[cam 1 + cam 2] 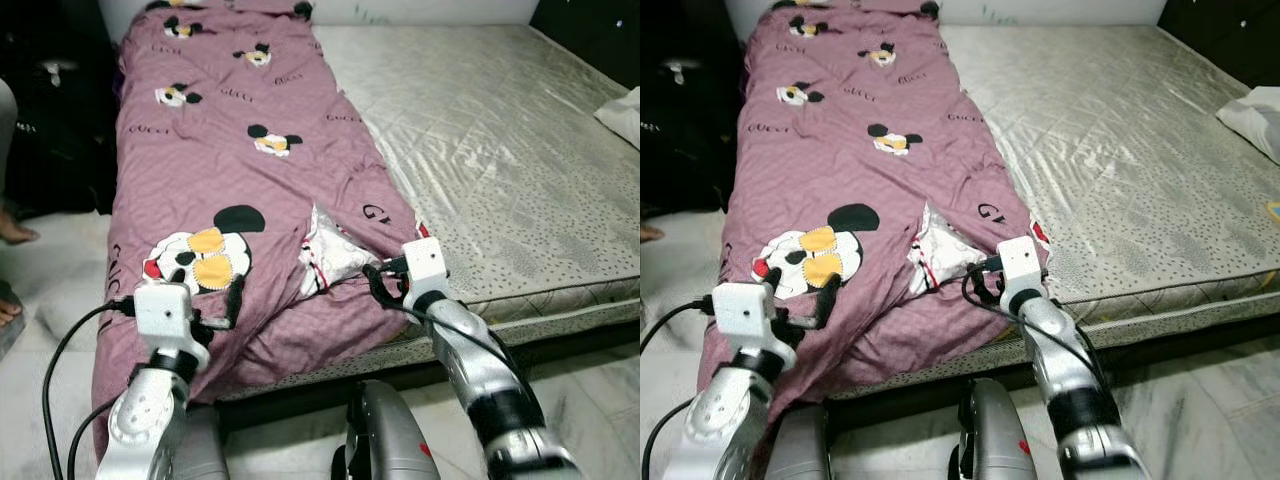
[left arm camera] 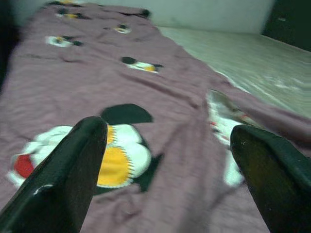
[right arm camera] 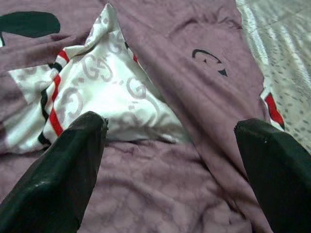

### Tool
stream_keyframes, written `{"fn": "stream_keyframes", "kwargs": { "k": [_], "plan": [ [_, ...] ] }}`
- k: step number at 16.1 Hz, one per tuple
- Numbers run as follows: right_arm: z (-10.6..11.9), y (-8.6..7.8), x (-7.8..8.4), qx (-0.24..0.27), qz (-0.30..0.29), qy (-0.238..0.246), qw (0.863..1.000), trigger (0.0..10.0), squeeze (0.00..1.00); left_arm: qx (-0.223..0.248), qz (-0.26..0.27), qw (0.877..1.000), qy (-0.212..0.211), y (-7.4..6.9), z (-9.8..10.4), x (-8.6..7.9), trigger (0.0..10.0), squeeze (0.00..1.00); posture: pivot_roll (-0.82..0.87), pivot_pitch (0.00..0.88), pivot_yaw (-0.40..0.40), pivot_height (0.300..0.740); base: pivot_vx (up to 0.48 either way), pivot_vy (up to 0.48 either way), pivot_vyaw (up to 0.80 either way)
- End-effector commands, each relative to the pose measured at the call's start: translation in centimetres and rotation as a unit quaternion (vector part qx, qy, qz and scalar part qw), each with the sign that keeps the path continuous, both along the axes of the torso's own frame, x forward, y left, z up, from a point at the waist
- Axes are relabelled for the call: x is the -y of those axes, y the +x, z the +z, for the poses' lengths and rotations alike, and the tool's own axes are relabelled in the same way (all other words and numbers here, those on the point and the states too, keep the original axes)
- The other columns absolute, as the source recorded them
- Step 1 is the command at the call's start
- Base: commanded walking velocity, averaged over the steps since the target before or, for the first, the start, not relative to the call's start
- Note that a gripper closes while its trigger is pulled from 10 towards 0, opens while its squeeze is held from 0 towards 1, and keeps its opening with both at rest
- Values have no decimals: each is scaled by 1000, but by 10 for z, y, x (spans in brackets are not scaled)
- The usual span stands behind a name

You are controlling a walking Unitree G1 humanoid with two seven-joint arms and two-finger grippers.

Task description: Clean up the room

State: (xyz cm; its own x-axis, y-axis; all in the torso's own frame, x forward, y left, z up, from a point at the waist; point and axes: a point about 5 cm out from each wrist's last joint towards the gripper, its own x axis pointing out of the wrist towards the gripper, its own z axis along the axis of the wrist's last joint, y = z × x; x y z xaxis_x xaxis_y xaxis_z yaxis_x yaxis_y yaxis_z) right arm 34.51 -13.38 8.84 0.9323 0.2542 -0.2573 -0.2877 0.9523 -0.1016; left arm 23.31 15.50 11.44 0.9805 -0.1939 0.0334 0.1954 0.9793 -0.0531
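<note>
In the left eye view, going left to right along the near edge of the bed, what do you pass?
Left gripper → purple cartoon-print blanket → white patterned fabric showing in the blanket's fold → right gripper → bare quilted mattress → white cloth at the far right edge.

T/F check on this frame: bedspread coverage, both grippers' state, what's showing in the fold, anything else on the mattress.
1. The mauve cartoon-print bedspread covers the whole grey quilted mattress. False: it covers the robot's-left part.
2. The left gripper is open above the bedspread. True.
3. The right gripper is shut on the bedspread. False: its fingers are spread, holding nothing.
4. A white patterned lining shows at a fold. True.
5. A white cloth lies at the mattress's right edge. True.
</note>
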Motion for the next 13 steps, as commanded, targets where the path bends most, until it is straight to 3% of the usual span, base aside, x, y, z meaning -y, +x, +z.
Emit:
{"fn": "stream_keyframes", "kwargs": {
  "k": [1, 5, 9, 13],
  "plan": [
    [2, 8, 5, 2, -18, -21, 1000, 10000, 0, -4, -53, 998, 16, -10, 2, 14, 10000, 0, 164, 185, -92, 563, 0, 0, 0],
    [10, 24, 4, 11, -37, -39, 998, 10000, 0, -15, -72, 997, 32, -25, 4, 17, 10000, 0, 190, 224, -81, 563, 0, 0, 0],
    [25, 36, -3, 29, -52, -34, 998, 10000, 0, -16, -71, 997, 37, -27, 8, 16, 10000, 0, 204, 240, -70, 563, 0, 0, 0],
    [33, 43, -5, 35, -63, -85, 994, 10000, 0, -15, -78, 996, 38, -26, 12, 21, 10000, 0, 209, 246, -60, 563, 0, 0, 0]
  ]
}}
